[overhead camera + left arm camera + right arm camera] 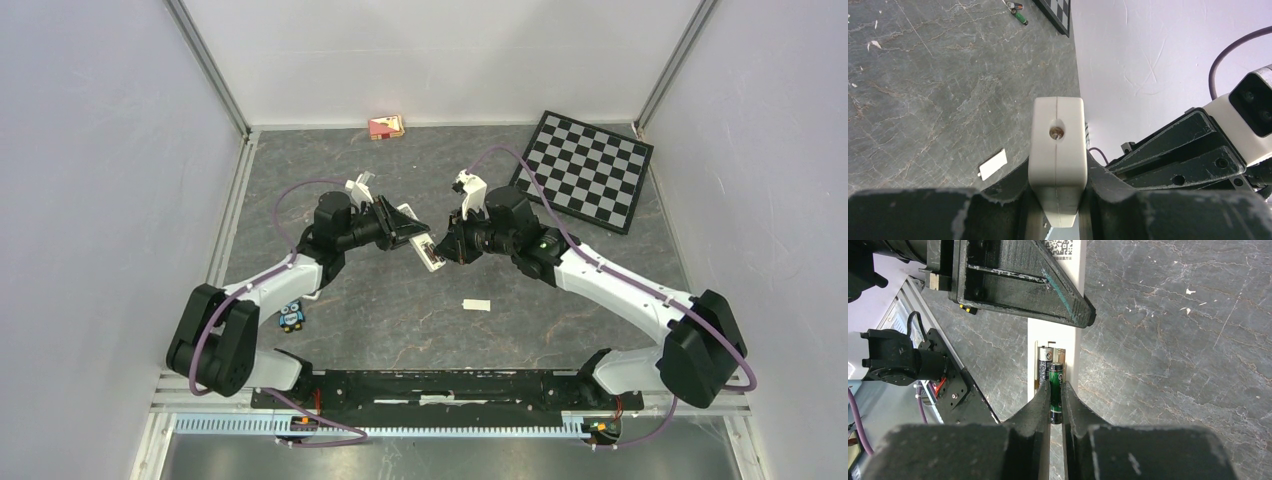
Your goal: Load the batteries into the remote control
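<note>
My left gripper (420, 243) is shut on the white remote control (430, 253) and holds it above the table; in the left wrist view the remote (1057, 145) shows end-on between the jaws. My right gripper (450, 250) meets it from the right, shut on a green-black battery (1056, 390). That battery's far end lies over the remote's open compartment (1062, 352), beside a second battery (1044, 365) lying inside. Two more batteries (1017, 11) lie on the table by the checkerboard.
The white battery cover (476, 304) lies on the table below the grippers and also shows in the left wrist view (993, 164). A checkerboard (585, 170) lies back right, a small red box (386, 126) at the back wall, an owl figure (291, 317) near the left arm.
</note>
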